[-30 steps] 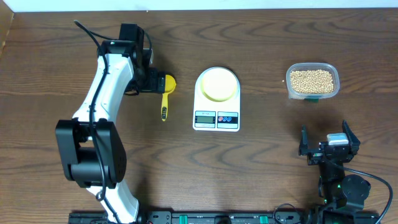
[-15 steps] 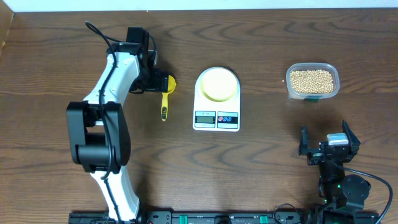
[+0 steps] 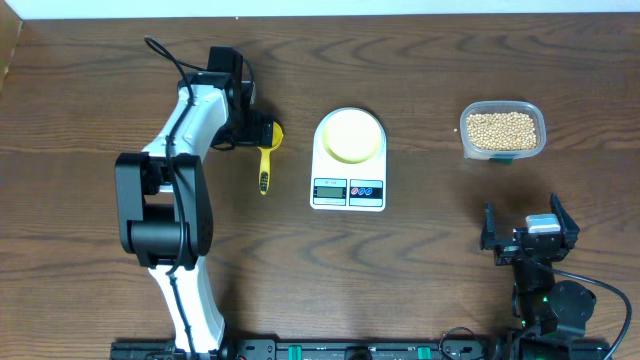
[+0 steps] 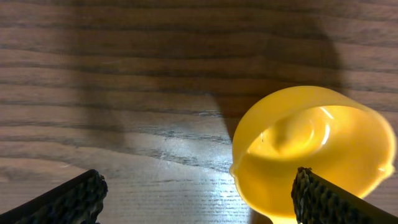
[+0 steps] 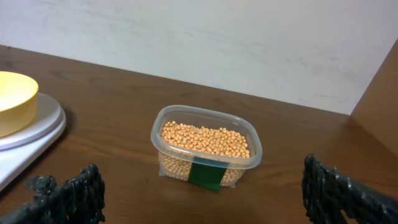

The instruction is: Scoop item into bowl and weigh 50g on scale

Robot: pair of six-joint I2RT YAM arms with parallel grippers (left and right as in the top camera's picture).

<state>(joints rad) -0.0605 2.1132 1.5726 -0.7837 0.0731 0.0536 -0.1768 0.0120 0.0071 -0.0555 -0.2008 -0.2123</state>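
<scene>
- A robot lab bench: left arm [image 3: 185, 125] and right arm [image 3: 545, 295] are mounted at the near edge.
- Bare wood-grain table [image 3: 420, 270], with a plain white wall [image 5: 217, 37] behind it.
- A kitchen scale [image 3: 348, 190] sits mid-table.

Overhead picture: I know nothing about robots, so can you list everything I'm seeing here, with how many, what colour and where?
white flat digital kitchen scale: one, white, middle of the table
small shallow round pale-yellow bowl: one, pale yellow, on the scale, looks empty
clear rounded-rectangle plastic tub: one, clear with a green label, far right
small round tan-beige beans: many, tan, inside the tub
bright yellow handled scoop: one, yellow, left of the scale
dark brown wooden table: one, brown, under everything
left claw: one, black fingers on a white arm, open over the rim of the scoop's cup
right claw: one, black, open and empty, near right edge
</scene>
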